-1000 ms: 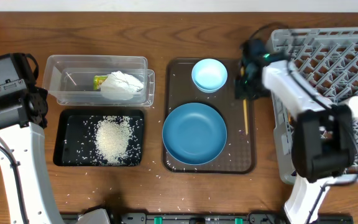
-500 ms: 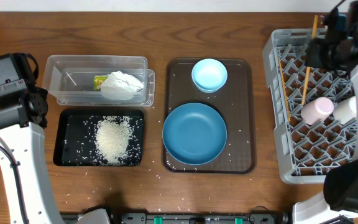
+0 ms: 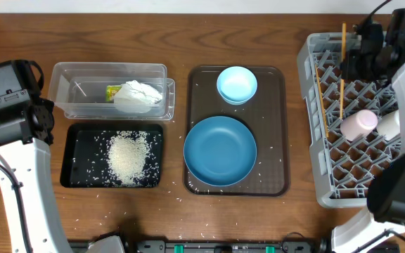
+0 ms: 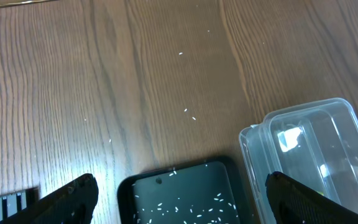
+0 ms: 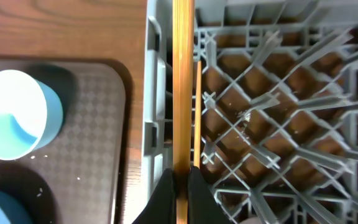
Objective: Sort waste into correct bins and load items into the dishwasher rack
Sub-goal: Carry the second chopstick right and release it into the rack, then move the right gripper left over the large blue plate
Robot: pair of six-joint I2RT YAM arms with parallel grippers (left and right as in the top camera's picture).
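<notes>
My right gripper (image 3: 351, 65) (image 5: 180, 186) is shut on one wooden chopstick (image 3: 342, 77) (image 5: 183, 81), held over the far-left part of the grey dishwasher rack (image 3: 315, 190). The second chopstick (image 3: 320, 98) (image 5: 197, 112) lies in the rack beside it. The pink cup (image 3: 359, 125) and white cup (image 3: 389, 125) lie in the rack. The dark-blue bowl (image 3: 220, 150) and light-blue bowl (image 3: 237, 84) (image 5: 14, 115) sit on the brown tray (image 3: 276, 176). My left gripper (image 4: 182, 199) is open and empty above the black tray's corner (image 4: 185, 186).
The clear tub (image 3: 76, 77) (image 4: 316, 155) holds the green-and-yellow wrapper (image 3: 113, 91) and the white tissue (image 3: 139, 96). The black tray (image 3: 72, 179) holds a heap of rice (image 3: 127, 156). Stray grains lie on the table and the brown tray.
My right gripper carried the chopstick from the brown tray's right edge over to the rack, then shifted it slightly left. The left arm has not moved.
</notes>
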